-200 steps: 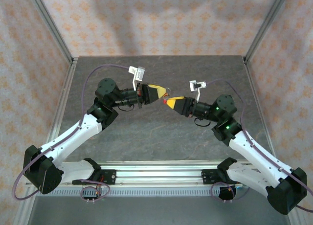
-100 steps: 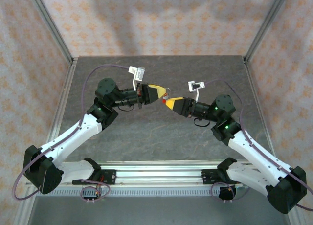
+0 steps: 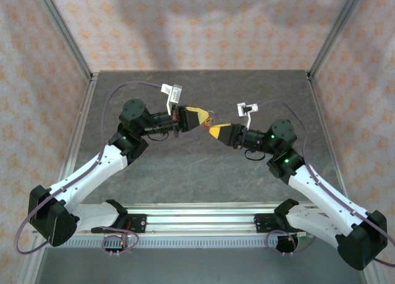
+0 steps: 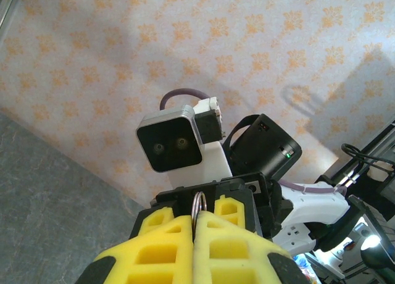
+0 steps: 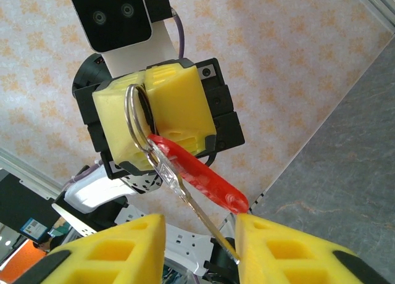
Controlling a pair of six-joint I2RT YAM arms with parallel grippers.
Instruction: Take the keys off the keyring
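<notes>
My left gripper point(image 4: 197, 219) is shut on the keyring, whose thin metal ring point(image 4: 198, 204) pokes out between its yellow fingers. In the right wrist view the ring point(image 5: 132, 120) hangs from the left gripper point(image 5: 141, 111), carrying a red tag point(image 5: 200, 173) and a silvery key point(image 5: 185, 194). The key's shaft slants down between the fingers of my right gripper point(image 5: 200, 247), closer to the right finger point(image 5: 290, 250); the jaws stand apart, open. From above, the left gripper point(image 3: 202, 118) and the right gripper point(image 3: 212, 131) meet tip to tip over the table.
A dark grey tabletop point(image 3: 197, 167) lies below both raised arms, walled by patterned panels point(image 3: 197, 25) at the back and sides. An aluminium rail point(image 3: 197, 213) runs along the near edge between the arm bases.
Both grippers stay tip to tip above the table. The right one has hardly moved.
</notes>
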